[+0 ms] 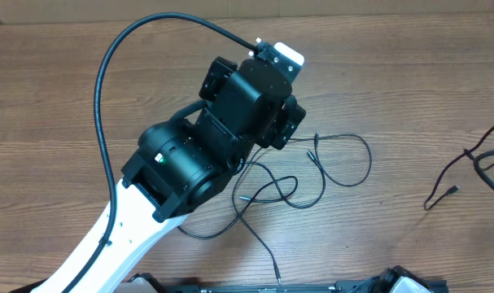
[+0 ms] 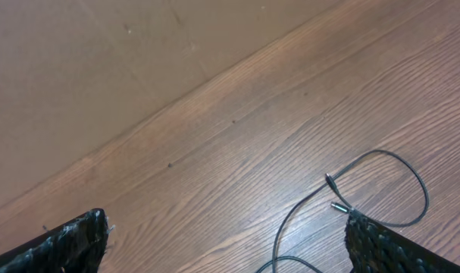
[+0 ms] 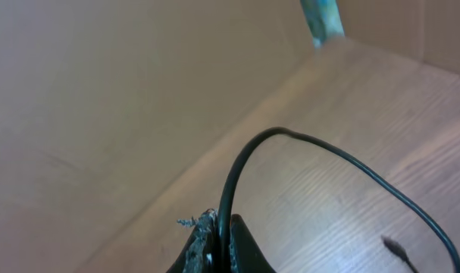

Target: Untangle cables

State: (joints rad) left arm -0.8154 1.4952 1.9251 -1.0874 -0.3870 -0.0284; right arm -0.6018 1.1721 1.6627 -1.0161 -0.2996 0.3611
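A: Cables (image 1: 321, 172) lie in loose loops on the worktop (image 1: 409, 73), below the wide-open left jaws. Handling?
B: Light, limp, snag-prone. Right jaws pinch one cord (image 3: 230, 189). Grasp near a plug end (image 2: 330, 181).

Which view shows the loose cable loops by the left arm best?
Overhead: the cable loops lie spread out there, partly under the left arm. Left wrist catches only one loop with two plug tips. Right wrist shows just one strand pinched in the right gripper.

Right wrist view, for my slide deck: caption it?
Shut right gripper pinches a black cable arching over the wooden table.
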